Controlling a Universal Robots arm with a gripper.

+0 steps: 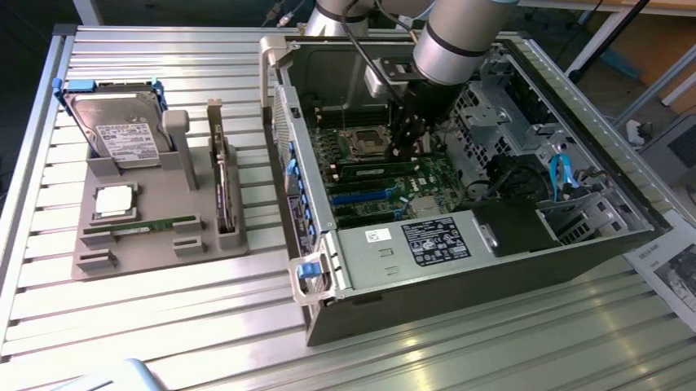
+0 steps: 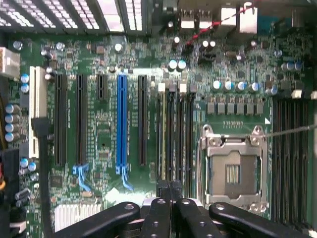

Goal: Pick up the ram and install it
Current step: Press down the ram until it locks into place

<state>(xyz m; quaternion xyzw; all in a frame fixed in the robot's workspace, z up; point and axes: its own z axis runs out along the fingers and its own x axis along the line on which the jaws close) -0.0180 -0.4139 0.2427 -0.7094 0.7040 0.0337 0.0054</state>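
Note:
A ram stick [image 1: 142, 227], thin and green, lies flat in a slot of the grey fixture [image 1: 163, 252] on the exterior view's left, far from the arm. A second thin green stick [image 1: 376, 172] stands seated in one of the motherboard's memory slots [image 2: 163, 134]. My gripper [image 1: 411, 151] reaches down into the open computer case, over those slots. In the wrist view my gripper [image 2: 170, 187] is shut, its dark fingers pressed together with nothing between them, hovering at the end of the memory slots beside the empty processor socket [image 2: 232, 171].
The fixture also carries a hard drive [image 1: 125, 130], a square silver processor chip [image 1: 114, 201] and an upright expansion card [image 1: 223, 187]. The case walls [image 1: 288, 122], the drive cage [image 1: 576, 220] with blue cables and the power supply [image 1: 435, 240] hem in the motherboard.

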